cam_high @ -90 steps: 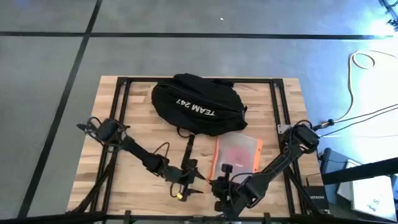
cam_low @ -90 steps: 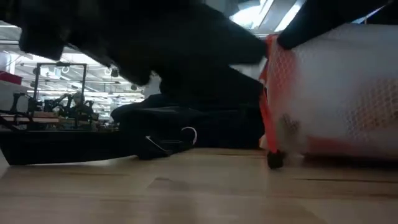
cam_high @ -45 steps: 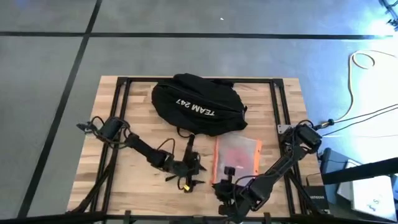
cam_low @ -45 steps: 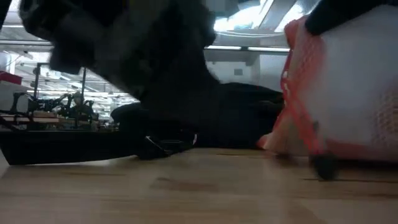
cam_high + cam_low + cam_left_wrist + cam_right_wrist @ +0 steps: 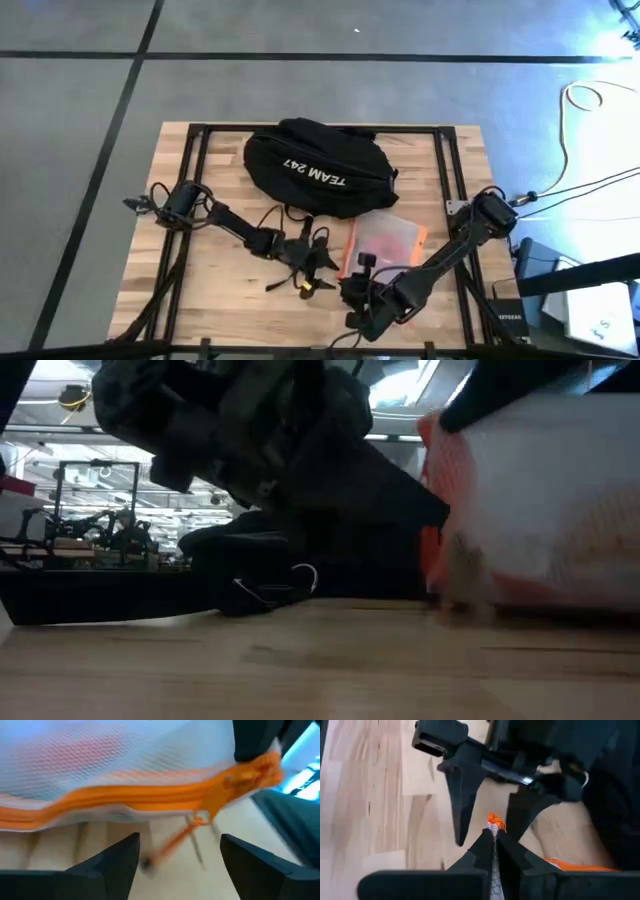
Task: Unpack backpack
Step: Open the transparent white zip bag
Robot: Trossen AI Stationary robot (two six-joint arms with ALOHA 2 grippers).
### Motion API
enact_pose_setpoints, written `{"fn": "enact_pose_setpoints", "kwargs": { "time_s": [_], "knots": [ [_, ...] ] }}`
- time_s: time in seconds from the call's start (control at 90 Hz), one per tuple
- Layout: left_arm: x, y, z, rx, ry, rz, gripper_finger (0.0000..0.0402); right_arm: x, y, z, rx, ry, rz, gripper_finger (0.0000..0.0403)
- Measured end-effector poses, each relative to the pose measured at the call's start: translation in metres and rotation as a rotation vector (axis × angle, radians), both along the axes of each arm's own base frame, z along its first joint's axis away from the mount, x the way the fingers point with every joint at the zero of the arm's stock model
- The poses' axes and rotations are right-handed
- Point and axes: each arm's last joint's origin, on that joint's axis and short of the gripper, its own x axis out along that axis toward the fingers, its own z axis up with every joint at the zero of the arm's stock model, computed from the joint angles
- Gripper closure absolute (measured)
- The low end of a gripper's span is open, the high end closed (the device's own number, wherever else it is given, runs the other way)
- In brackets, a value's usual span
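Observation:
The black backpack (image 5: 318, 168) with white "TEAM 247" lettering lies on its side at the table's far middle, a strap trailing toward the near edge. Nearer, to its right, is a white mesh pouch (image 5: 387, 240) with an orange zipper edge (image 5: 150, 797). My right gripper (image 5: 362, 264) is shut on the pouch's near left corner. My left gripper (image 5: 318, 264) stands open just left of that corner. Its fingers (image 5: 117, 857) face the orange zipper and the dangling pull (image 5: 199, 821) without touching them. My right gripper pinches the pouch's orange zipper-end corner (image 5: 493, 821) between its two fingertips. The fingers come from the table's right side, pointing toward the left. That corner is raised off the wood, and the pouch's far part (image 5: 395, 228) seems to lie on the table.
Black frame rails (image 5: 200, 150) run along the tabletop's left, right and far sides. A metal strap buckle (image 5: 300, 578) of the backpack lies on the wood. Bare wood (image 5: 200, 260) shows at the near left.
My left gripper has travelled toward the table's right and slightly toward the far edge, closing in on the pouch's corner. My right gripper has kept its hold. The pouch has swung and turned a little, with its held near corner shifting.

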Motion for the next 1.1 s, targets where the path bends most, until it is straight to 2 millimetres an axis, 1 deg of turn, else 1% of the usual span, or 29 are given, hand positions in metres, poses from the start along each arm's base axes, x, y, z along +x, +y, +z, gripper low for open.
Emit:
{"fn": "enact_pose_setpoints", "kwargs": {
  "time_s": [0.133, 0.222, 0.322, 0.411, 0.6, 0.644, 0.844, 1.1],
  "knots": [
    [0.003, 0.000, 0.004, 0.022, -0.023, 0.026, 0.0147, 0.001, 0.000, 0.001, -0.016, -0.023, -0.012, 0.0403],
    [0.005, -0.002, 0.006, 0.038, -0.037, 0.044, 0.0166, 0.001, 0.000, 0.001, -0.012, -0.028, -0.018, 0.0403],
    [0.005, -0.003, 0.007, 0.038, -0.041, 0.044, 0.0199, 0.001, 0.000, 0.001, -0.017, -0.034, -0.021, 0.0403],
    [0.004, -0.005, 0.006, 0.069, -0.036, 0.042, 0.0241, 0.001, 0.000, 0.001, -0.013, -0.039, -0.024, 0.0403],
    [0.001, -0.011, 0.003, 0.099, -0.017, 0.014, 0.0370, 0.002, 0.001, 0.002, -0.006, -0.054, -0.028, 0.0403],
    [0.001, -0.012, 0.003, 0.099, -0.017, 0.012, 0.0388, 0.002, 0.001, 0.002, 0.002, -0.061, -0.032, 0.0403],
    [-0.001, -0.012, -0.001, 0.151, 0.021, 0.014, 0.0400, 0.000, 0.008, 0.003, 0.034, -0.080, -0.020, 0.0403],
    [-0.003, -0.007, -0.005, 0.292, 0.042, 0.057, 0.0401, -0.016, 0.030, 0.004, 0.067, -0.092, 0.047, 0.0403]
  ]
}}
